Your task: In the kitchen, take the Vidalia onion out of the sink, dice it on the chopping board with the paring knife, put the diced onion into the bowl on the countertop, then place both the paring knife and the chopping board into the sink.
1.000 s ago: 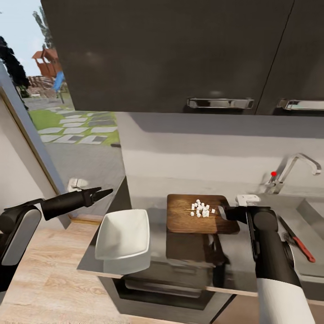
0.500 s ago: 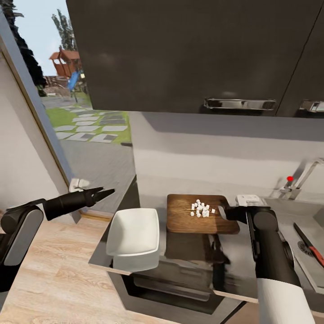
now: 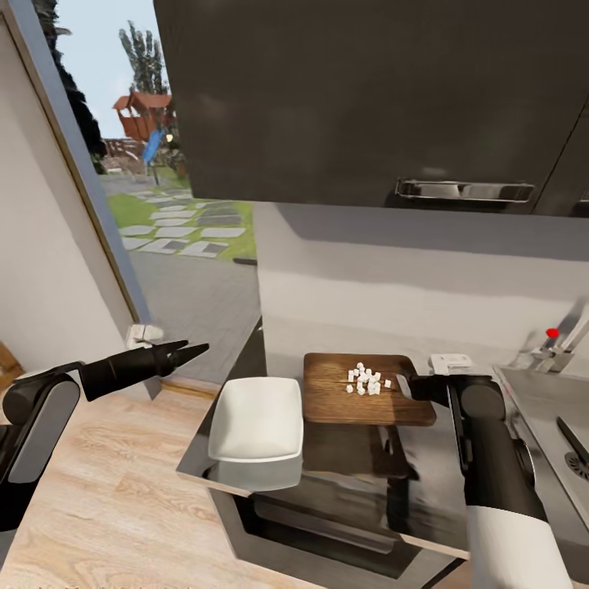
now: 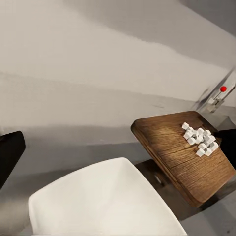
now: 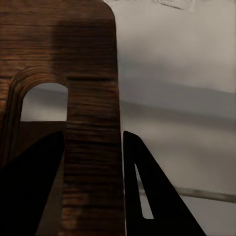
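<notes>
Right hand (image 3: 402,384): closed on the right end of the dark brown wooden chopping board with rounded corners (image 3: 360,398). In the right wrist view the two black fingers (image 5: 147,196) sit either side of the strip of board (image 5: 93,123) beside its slot handle hole (image 5: 43,102), touching the wood.

The board is held level and clear of the smooth grey desk (image 3: 425,483); its shadow falls on the desk below it. The left wrist view shows the board (image 4: 182,152) from the side with open space under its near corner.

Diced Vidalia onion, a cluster of tiny white cubes (image 3: 366,379): on top of the board, toward its right end, just beside the right hand. Seen too in the left wrist view (image 4: 200,139).

White shallow square-rimmed bowl with rounded corners (image 3: 257,419): on the desk near its front left corner, just beside the board's left end. In the left wrist view the bowl (image 4: 103,206) lies close under the camera.

Left hand (image 3: 190,352): black fingers spread open, holding nothing, in the air off the desk's left edge, well apart from the bowl.

Stainless steel sink (image 3: 544,409): at the desk's right end, with a chrome angular tap bearing a red dot (image 3: 564,339) behind it. A dark pointed blade, the paring knife (image 3: 573,442), lies in the sink at the picture's right edge; handle cut off.

Dark wall cabinets with a chrome handle (image 3: 463,191) hang above.
</notes>
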### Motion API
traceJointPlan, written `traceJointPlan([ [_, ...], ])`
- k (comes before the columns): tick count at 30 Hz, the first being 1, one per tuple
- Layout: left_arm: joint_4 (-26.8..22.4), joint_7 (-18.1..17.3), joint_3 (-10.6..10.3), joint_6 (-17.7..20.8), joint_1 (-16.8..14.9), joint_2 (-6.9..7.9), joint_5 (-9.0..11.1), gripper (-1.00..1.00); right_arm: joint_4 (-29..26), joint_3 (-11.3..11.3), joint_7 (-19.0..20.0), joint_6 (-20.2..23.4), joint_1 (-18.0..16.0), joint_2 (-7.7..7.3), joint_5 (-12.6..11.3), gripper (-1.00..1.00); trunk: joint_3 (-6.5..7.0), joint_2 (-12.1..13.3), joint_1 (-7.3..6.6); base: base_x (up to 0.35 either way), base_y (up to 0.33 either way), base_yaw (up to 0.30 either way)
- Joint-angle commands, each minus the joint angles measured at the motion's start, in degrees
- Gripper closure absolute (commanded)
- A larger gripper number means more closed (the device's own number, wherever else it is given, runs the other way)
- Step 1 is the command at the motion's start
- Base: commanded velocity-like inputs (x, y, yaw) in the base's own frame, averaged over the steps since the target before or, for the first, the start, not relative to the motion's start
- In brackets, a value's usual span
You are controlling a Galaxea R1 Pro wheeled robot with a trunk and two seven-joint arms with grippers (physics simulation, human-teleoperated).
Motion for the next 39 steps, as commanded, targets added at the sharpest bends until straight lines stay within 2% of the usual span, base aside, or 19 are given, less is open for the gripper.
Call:
traceJointPlan([
  [1, -0.02, -0.11, 0.04, 0.31, -0.07, 0.00, 0.09, -1.00, -0.07, -0.11, 0.62, 0.16, -0.06, 0.05, 0.48, 1.00, -0.12, -0.12, 0.04, 0.000, 0.000, 0.124],
  [39, -0.01, -0.09, -0.05, -0.69, -0.07, -0.09, 0.09, -1.00, -0.07, -0.11, 0.62, 0.16, -0.06, 0.05, 0.48, 1.00, -0.12, -0.12, 0.04, 0.000, 0.000, 0.014],
])
